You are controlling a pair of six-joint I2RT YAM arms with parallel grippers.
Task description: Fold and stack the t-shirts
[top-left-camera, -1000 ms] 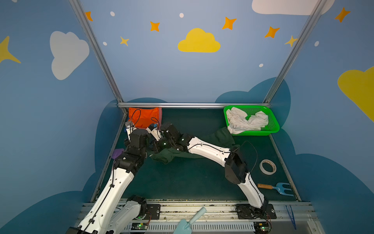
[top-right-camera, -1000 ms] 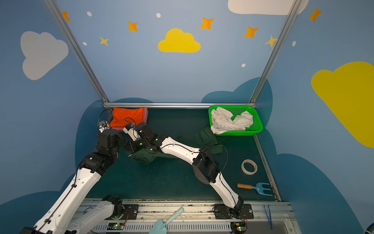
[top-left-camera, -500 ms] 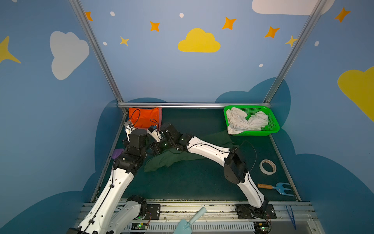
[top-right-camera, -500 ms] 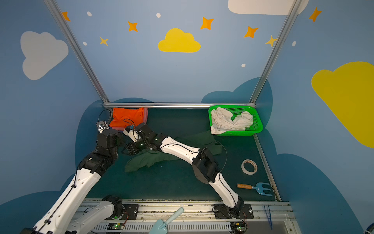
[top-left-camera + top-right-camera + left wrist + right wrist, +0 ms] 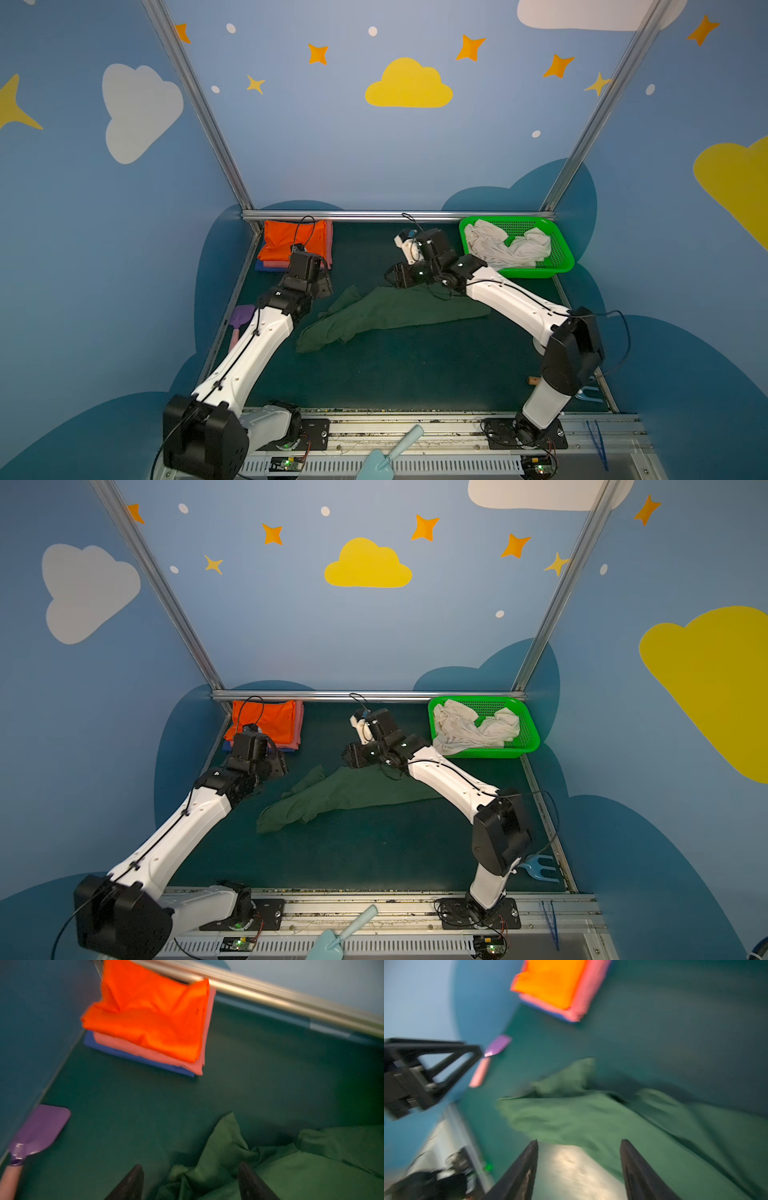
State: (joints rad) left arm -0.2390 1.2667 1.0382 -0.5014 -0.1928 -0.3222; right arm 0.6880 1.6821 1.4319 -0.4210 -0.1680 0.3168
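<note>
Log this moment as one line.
left gripper: open, empty; right gripper: open, empty; dark green t-shirt: lying unfolded; orange t-shirt: tops stack; white t-shirt: in basket

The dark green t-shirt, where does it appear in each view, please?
In a top view: dark green t-shirt, lower centre.
In a top view: shirt, lower centre too.
Left wrist: shirt just beyond the left tool.
Right wrist: shirt, blurred, beyond the right tool.
Shared landmark: the orange t-shirt.
</note>
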